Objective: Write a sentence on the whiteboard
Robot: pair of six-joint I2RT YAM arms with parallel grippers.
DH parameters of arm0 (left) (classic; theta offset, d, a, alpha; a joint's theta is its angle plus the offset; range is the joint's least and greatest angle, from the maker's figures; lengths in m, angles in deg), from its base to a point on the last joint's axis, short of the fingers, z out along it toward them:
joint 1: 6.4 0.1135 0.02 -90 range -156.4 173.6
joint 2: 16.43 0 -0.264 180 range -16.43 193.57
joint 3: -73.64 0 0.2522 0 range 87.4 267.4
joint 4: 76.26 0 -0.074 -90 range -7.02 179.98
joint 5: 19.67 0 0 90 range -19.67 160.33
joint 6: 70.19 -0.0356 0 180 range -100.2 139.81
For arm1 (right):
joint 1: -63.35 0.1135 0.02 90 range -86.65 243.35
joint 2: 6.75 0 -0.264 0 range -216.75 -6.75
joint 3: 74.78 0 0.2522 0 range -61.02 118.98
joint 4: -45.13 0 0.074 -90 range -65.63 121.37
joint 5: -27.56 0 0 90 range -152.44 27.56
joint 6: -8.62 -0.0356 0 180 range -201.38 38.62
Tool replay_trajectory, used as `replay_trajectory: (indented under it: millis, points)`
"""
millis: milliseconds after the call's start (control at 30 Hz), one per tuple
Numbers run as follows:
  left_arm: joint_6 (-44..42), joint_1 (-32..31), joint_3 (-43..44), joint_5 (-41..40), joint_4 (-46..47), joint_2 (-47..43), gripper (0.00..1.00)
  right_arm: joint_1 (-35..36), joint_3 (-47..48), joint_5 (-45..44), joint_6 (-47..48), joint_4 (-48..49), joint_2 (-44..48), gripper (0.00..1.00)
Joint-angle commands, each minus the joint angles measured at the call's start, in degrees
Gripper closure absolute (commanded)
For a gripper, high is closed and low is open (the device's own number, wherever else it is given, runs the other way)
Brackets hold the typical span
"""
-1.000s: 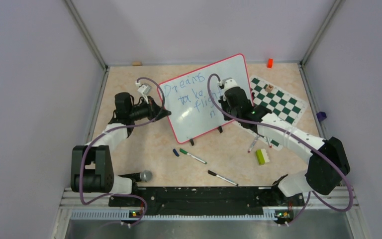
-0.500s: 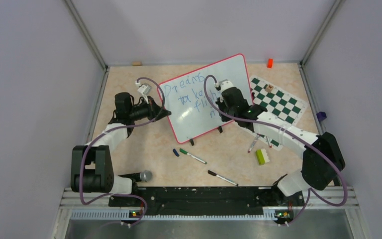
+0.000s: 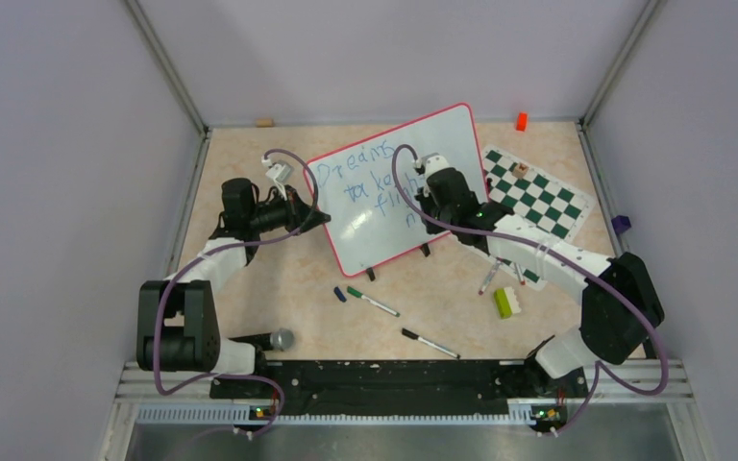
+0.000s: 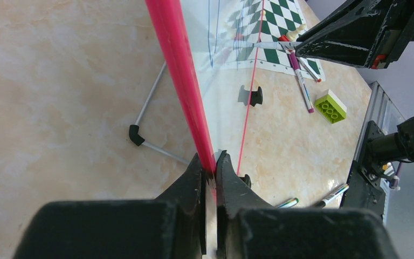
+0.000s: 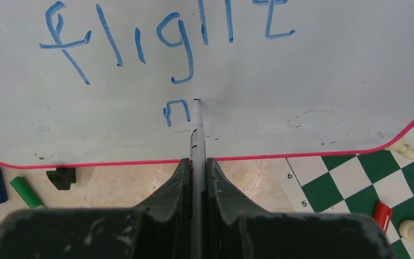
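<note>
The whiteboard with its red frame stands tilted on two black feet at the middle of the table. Blue lettering, the sentence, reads "Dreams", "take", "flight" and an "n" below. My left gripper is shut on the board's left red edge. My right gripper is shut on a thin grey marker; its tip touches the board just right of the small "n", under "flight". The board's face fills the upper part of the right wrist view.
A green-and-white chess mat lies right of the board with small pieces on it. Loose markers, a blue cap, a lime brick, an orange block and a black microphone with a grey head lie on the table.
My right gripper has shifted slightly left along the board with the marker. The left arm and the board have not moved.
</note>
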Motion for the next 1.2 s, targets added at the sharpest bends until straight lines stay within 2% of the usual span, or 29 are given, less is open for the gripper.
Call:
replay_trajectory:
  millis: [0, 267, 500, 733, 933, 1167]
  points:
    - [-9.9, -0.8, -0.2, -3.7, -1.2, 1.1, 1.00, -0.4, 0.6, 2.6, -0.6, 3.6, -0.1, 1.00]
    - [-9.9, -0.8, -0.2, -3.7, -1.2, 1.1, 1.00, -0.4, -2.5, 4.5, -1.3, 2.5, 0.5, 1.00]
    - [-9.9, -0.8, -0.3, -3.7, -1.1, 1.1, 1.00, -0.4, -3.3, -1.5, -1.2, 1.0, 0.8, 1.00]
    - [-9.9, -0.7, -0.3, -3.7, -1.2, 1.0, 1.00, -0.4, 0.4, -4.5, -0.8, 1.3, 0.2, 1.00]
    - [-9.9, -0.7, -0.3, -3.6, -1.1, 1.0, 1.00, -0.4, 3.3, -3.9, -0.2, 1.5, -1.6, 1.00]
    - [-9.9, -0.7, -0.2, -3.6, -1.2, 1.2, 1.00, -0.4, 3.2, 1.5, -0.1, 2.1, -1.1, 1.00]
